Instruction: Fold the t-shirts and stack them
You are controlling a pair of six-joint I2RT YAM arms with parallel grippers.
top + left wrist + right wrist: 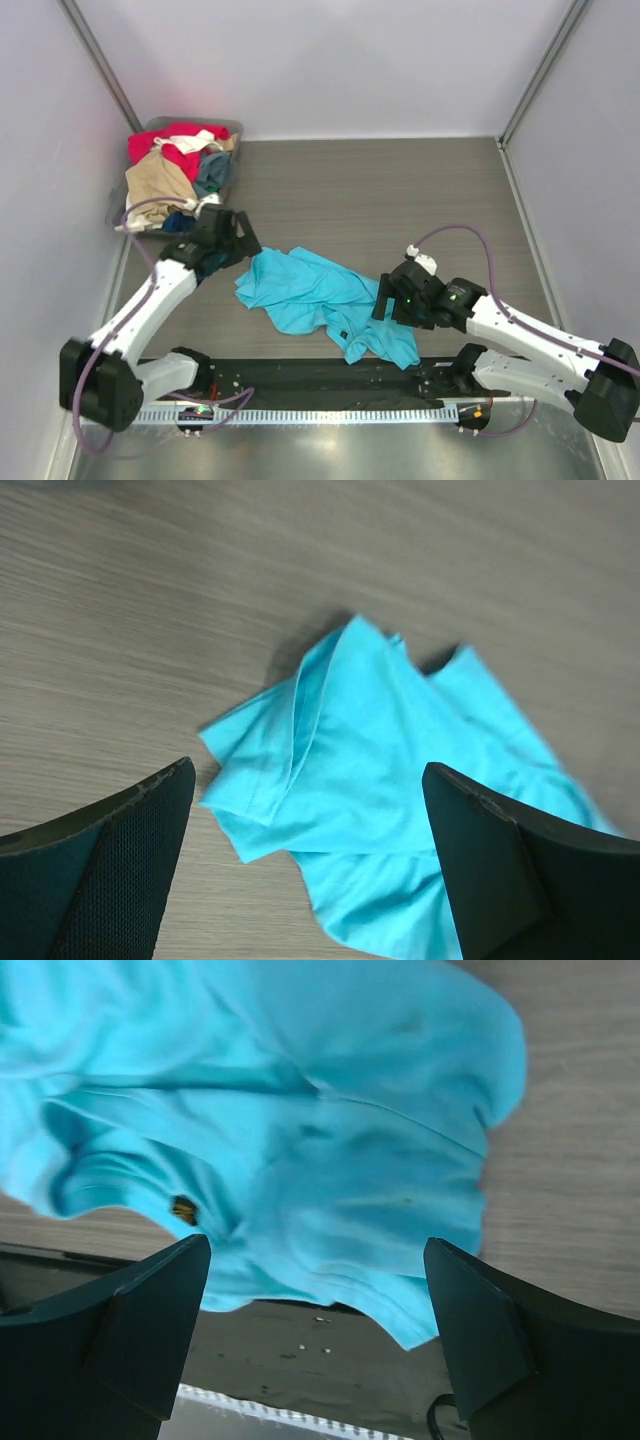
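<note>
Behind the right fingers (140,1330), part of the turquoise t-shirt (310,290) is hidden.

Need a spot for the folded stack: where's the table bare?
Bare: the table from the bin to the right wall, beyond the turquoise t-shirt. Crowded: the bin's far-left corner, and near-centre, where that shirt lies between the left gripper and right gripper.

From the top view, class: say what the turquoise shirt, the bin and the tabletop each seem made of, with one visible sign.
Turquoise shirt: soft matte cloth, probably a cotton knit; it lies in limp folds. Bin: clear greyish plastic, it seems; its rim looks smooth and translucent. Tabletop: wood-look surface, maybe laminate; fine grey-brown streaks, low sheen.
</note>
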